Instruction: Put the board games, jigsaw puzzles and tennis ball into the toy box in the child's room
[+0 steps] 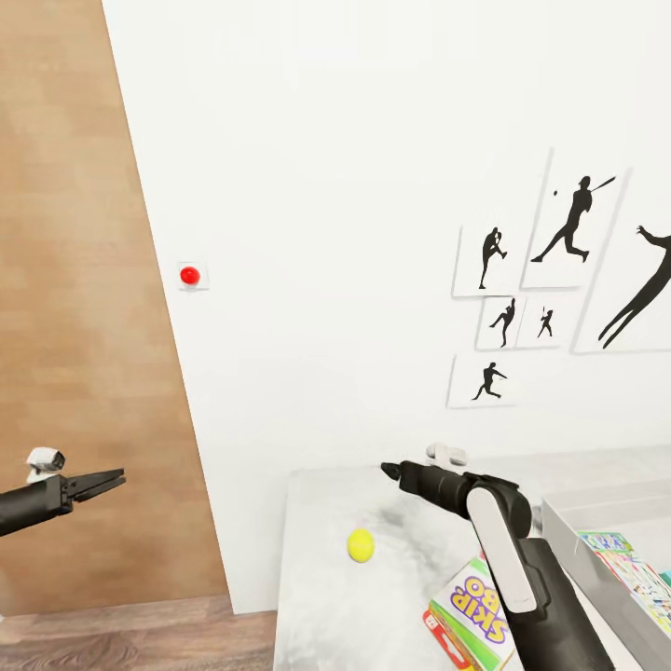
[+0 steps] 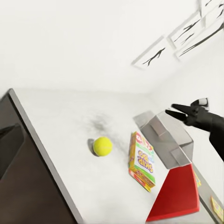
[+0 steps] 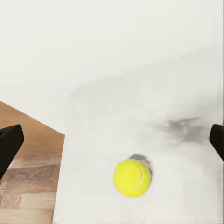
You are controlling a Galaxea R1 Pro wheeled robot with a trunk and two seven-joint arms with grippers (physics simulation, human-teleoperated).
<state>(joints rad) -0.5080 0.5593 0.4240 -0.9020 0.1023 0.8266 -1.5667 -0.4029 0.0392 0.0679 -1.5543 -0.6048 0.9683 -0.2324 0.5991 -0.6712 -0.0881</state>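
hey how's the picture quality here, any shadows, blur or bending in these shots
Head view: sharp, even light, faint shadow under the ball. Left wrist view: soft, lines splay from wide-angle distortion; small shadow beside the ball. Right wrist view: ball crisp, grey smudge on the table.

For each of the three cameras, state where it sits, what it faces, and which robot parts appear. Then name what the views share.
Head view: on the head, looking forward and down at the white wall and pale grey table; left gripper and right gripper both show.
Left wrist view: on the left arm, looking across the table at the small yellow-green tennis ball, Skip-Bo board game and right gripper.
Right wrist view: on the right arm, looking down at the ball between its open fingers.
Shared: the ball.
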